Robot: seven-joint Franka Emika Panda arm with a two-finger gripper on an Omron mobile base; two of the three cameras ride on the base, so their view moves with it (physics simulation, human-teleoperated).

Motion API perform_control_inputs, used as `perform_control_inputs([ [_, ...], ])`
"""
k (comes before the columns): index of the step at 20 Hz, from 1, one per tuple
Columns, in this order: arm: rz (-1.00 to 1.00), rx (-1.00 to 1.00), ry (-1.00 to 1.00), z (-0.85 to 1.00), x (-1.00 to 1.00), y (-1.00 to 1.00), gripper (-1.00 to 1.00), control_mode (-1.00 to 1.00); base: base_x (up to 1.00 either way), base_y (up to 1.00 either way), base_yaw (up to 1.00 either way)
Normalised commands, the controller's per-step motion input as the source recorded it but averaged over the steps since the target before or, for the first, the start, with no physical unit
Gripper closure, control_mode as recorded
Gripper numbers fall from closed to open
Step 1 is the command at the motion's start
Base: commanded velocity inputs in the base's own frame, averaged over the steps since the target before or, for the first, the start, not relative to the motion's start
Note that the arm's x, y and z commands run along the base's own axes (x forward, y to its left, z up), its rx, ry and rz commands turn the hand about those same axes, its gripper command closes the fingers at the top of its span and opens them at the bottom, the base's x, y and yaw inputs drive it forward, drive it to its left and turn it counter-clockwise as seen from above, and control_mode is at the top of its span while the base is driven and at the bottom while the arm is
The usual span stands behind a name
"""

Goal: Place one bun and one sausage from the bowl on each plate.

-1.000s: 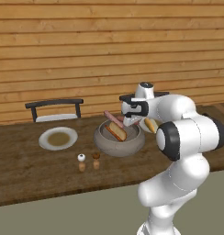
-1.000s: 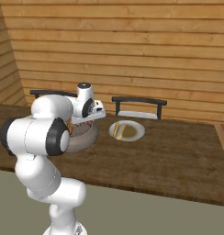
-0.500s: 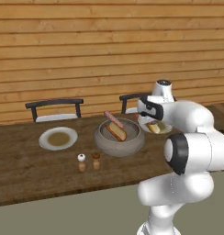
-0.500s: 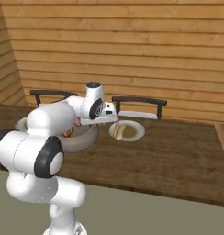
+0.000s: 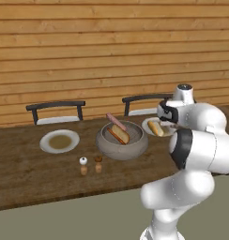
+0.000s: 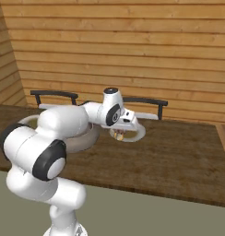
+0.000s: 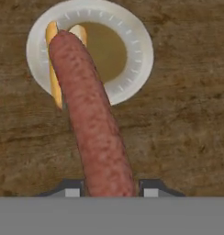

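My gripper (image 7: 111, 188) is shut on a pinkish-red sausage (image 7: 88, 114), which sticks out ahead of the fingers above the right white plate (image 7: 132, 55). A golden bun (image 7: 54, 87) lies on that plate, partly covered by the sausage. From the right base view the gripper (image 6: 118, 133) hangs just above the plate (image 6: 136, 134). The left base view has the same plate (image 5: 149, 124) with its bun (image 5: 155, 128), to the right of the grey bowl (image 5: 128, 146). In the bowl are one bun (image 5: 118, 135) and one sausage (image 5: 115, 121). The left plate (image 5: 60, 140) holds no food.
Small salt (image 5: 83, 165) and pepper (image 5: 98, 164) shakers stand in front of the bowl. Two dark chairs (image 5: 55, 110) (image 5: 142, 99) are pushed in at the table's far side, under a wooden plank wall. The table's near edge runs close to my base.
The arm has swung right, away from the bowl, carrying the sausage to above the right plate. The grip has stayed the same.
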Motion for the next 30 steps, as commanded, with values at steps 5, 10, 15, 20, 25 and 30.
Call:
perform_control_inputs([
  [5,-0.13,0.02,0.03,0.0,0.21,-0.73,1.0,-1.0,0.0,0.0,0.0],
  [10,0.0,0.0,0.0,-0.07,0.35,-0.12,1.0,-1.0,0.0,0.0,0.0],
  [15,0.04,0.0,-0.06,-0.43,0.04,0.21,1.0,-1.0,0.0,0.0,0.0],
  [20,0.04,0.04,-0.13,-0.25,0.03,0.02,1.0,-1.0,0.0,0.0,0.0],
  [25,0.01,0.01,0.0,-0.19,0.16,0.05,1.0,-1.0,0.0,0.0,0.0],
  [30,0.03,0.01,0.01,-0.01,0.15,0.0,1.0,-1.0,0.0,0.0,0.0],
])
